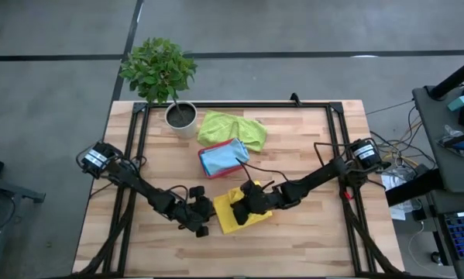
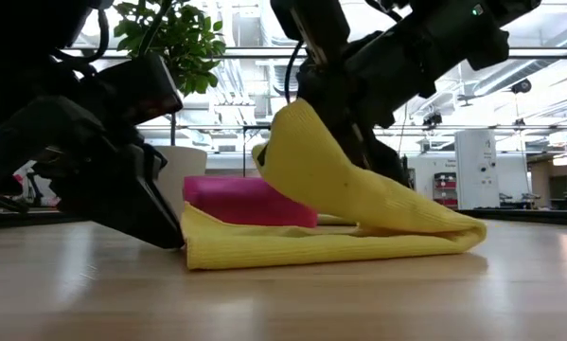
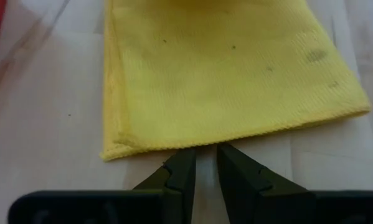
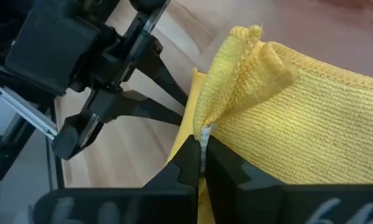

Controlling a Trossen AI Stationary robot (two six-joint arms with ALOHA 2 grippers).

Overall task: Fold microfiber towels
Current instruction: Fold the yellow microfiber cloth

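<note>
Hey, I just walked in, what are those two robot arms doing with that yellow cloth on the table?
They are folding a yellow towel near the table's front edge. The right gripper is shut on one edge of it, lifted up over the rest. The left gripper sits low at the towel's left edge, its fingers slightly apart with nothing visibly between them. Farther back, a blue towel lies in a pink tray, beside a crumpled lime green towel and a potted plant.

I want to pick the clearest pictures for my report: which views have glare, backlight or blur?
Low view: bright ceiling lights behind leave both arms as dark silhouettes; the yellow towel stays well lit. Left wrist view: the left gripper looks soft, the towel weave sharp. Right wrist view: the right gripper and pinched towel edge are sharp, the far arm about as sharp. High view: even light, no glare.
</note>
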